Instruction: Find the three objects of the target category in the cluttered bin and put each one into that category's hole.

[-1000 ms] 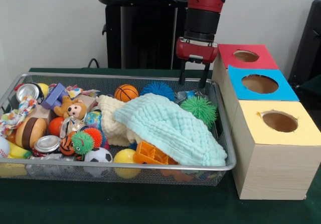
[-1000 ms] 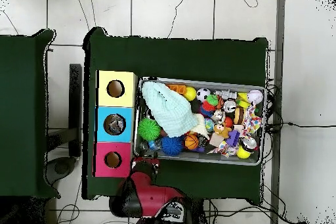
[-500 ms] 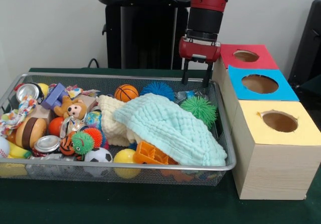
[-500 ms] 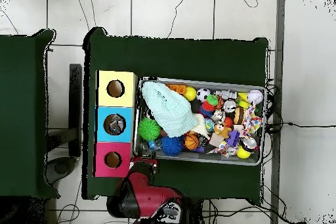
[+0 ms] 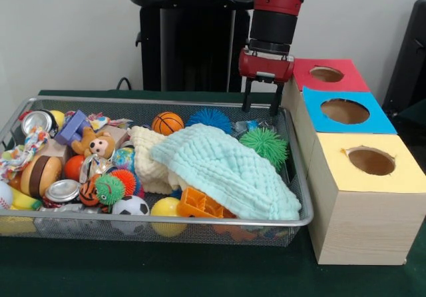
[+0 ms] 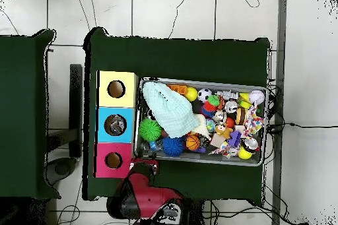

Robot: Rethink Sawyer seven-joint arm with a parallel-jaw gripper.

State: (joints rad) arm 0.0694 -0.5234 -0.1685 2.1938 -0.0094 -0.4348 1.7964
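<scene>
At 1 o'clock of the wire bin (image 5: 200, 225), the gripper (image 5: 261, 104) hangs with its 2 fingers apart and empty, seemingly clear of the rim beside the red box (image 5: 326, 74). The target category is unclear; spiky balls, green (image 5: 264, 144) and blue (image 5: 209, 118), lie nearby, while a mint cloth (image 5: 223, 169) probably hides others.

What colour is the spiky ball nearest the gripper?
Green: the spiky ball under the gripper is bright green, clearest in the front view.
</scene>
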